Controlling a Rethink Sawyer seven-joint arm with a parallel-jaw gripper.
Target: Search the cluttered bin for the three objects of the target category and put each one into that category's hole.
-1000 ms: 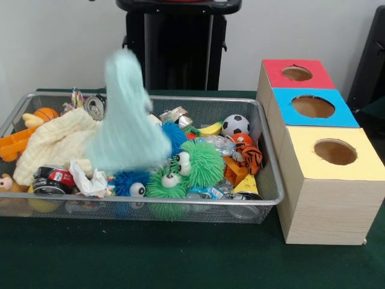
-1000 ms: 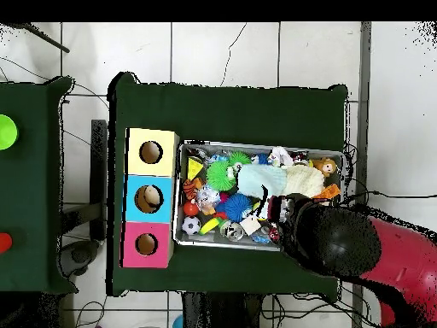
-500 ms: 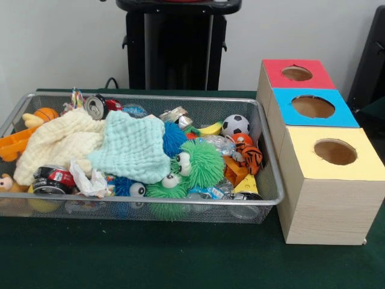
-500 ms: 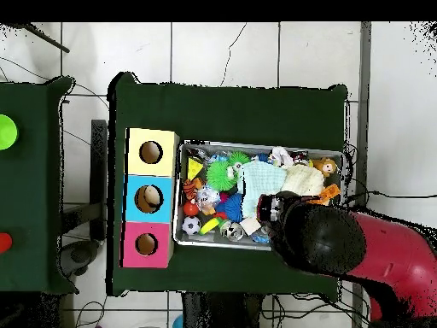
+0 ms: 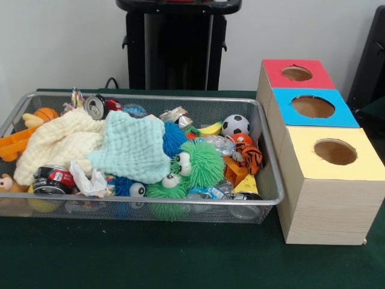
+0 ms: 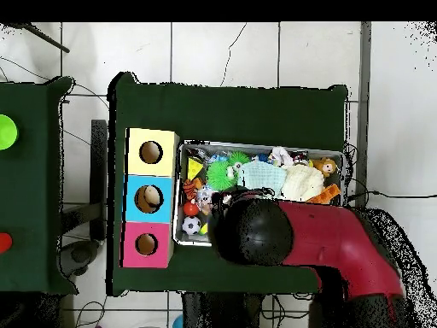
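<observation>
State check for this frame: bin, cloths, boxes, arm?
Wire bin: full of clutter.
Mint cloth: draped flat over the toys.
Cream cloth: crumpled beside it.
Red, blue and yellow boxes: holes open.
Arm: over the bin; gripper hidden.

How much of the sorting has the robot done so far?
Nothing looks finished: from the front I can't see any toy in the holes of the red box, blue box or yellow box. Nothing shows in hand either. The arm hangs over the bin, with its gripper hidden. The searching has begun. The bin is full, and a mint cloth and cream cloth cover part of the pile.
</observation>
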